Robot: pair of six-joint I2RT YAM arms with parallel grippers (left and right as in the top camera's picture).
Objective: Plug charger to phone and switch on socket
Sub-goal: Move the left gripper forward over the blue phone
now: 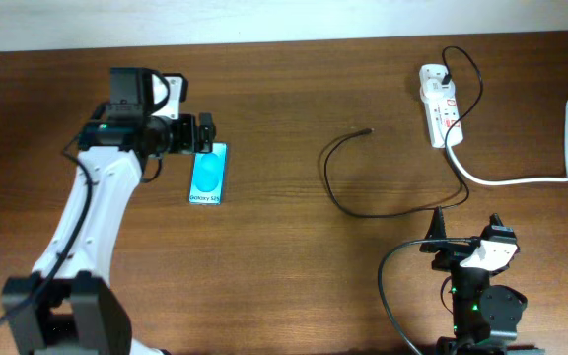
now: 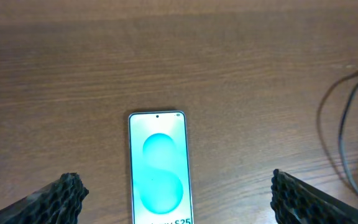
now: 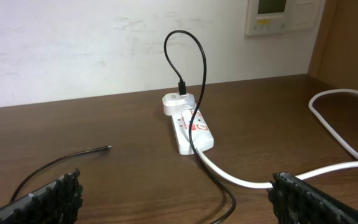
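The phone [image 1: 208, 175] lies flat on the table, cyan screen up; in the left wrist view [image 2: 158, 168] it lies between my fingers. My left gripper [image 1: 205, 135] is open, well above the phone's far end, its fingers [image 2: 176, 199] wide on either side and not touching it. The black charger cable [image 1: 338, 192] loops across the middle, its connector tip [image 1: 368, 130] free on the wood [image 3: 106, 148]. Its plug sits in the white socket strip [image 1: 439, 108], also in the right wrist view [image 3: 191, 127]. My right gripper [image 1: 466, 237] is open and empty near the front edge [image 3: 176, 199].
The strip's thick white cord [image 1: 521, 177] curves off to the right edge [image 3: 334, 118]. The black cable runs in front of the right gripper. A pale wall stands behind the table's far edge.
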